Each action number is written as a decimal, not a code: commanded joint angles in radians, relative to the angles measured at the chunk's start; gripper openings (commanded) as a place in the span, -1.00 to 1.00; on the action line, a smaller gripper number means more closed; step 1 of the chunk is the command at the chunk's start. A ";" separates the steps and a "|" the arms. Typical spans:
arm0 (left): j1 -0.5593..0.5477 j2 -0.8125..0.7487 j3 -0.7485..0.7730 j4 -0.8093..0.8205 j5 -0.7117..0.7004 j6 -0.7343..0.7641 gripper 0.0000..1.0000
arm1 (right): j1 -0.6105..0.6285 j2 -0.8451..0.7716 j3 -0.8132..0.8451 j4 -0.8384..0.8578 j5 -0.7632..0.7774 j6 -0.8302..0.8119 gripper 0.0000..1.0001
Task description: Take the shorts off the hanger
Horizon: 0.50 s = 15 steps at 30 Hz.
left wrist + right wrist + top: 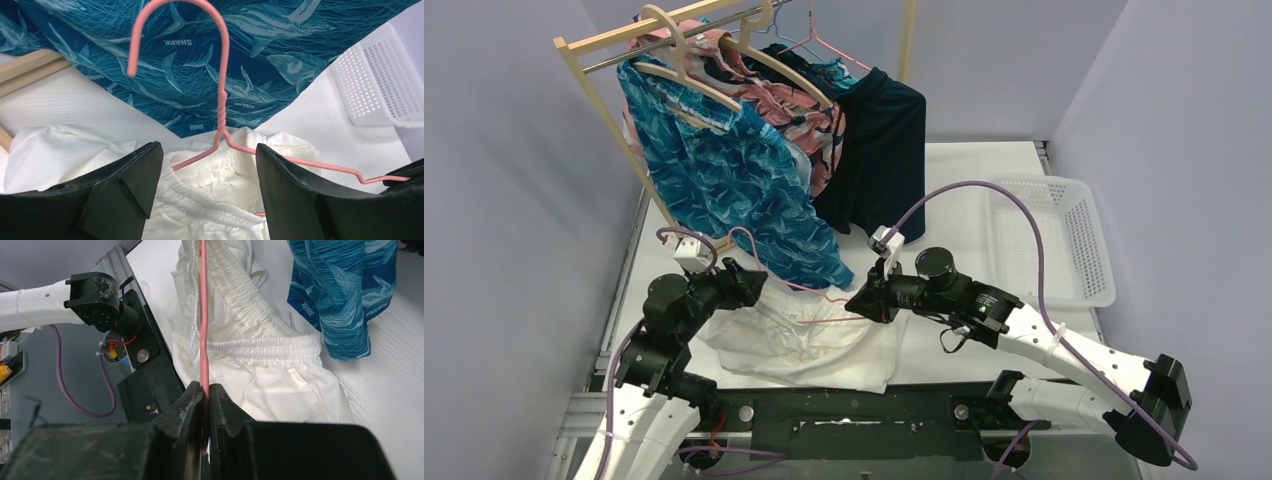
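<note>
The white shorts [804, 345] lie crumpled on the table in front of the arms, their elastic waistband [200, 200] still round a pink wire hanger [220, 75]. My right gripper [861, 303] is shut on one end of that hanger [203, 315], jaws pressed on the wire [206, 390]. My left gripper [754, 285] is open and empty, its fingers well above the cloth. The teal shark-print shorts [734, 180] hang on a wooden hanger right behind, with the pink floral pair [799, 110] and the dark navy pair [884, 150] further back.
The wooden rack [589, 45] stands at the back left, its foot beside the white shorts [30, 67]. A white plastic basket [1054, 240] sits on the table at the right. The teal hem [340, 285] hangs low, close over the white shorts.
</note>
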 commanded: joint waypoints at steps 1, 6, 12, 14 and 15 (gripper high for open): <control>0.018 -0.052 0.049 0.006 -0.060 0.005 0.37 | -0.006 -0.052 0.077 0.013 0.043 -0.018 -1.00; 0.047 -0.142 0.034 -0.001 -0.155 -0.020 0.43 | -0.006 -0.081 0.122 -0.032 0.056 -0.034 -1.00; 0.069 -0.205 0.003 -0.002 -0.279 -0.059 0.45 | -0.007 -0.102 0.191 -0.108 0.082 -0.104 -1.00; 0.069 -0.197 -0.001 -0.004 -0.307 -0.069 0.45 | -0.005 -0.114 0.209 -0.120 0.098 -0.118 -1.00; 0.070 -0.188 -0.001 -0.005 -0.308 -0.070 0.45 | -0.005 -0.123 0.216 -0.119 0.109 -0.122 -1.00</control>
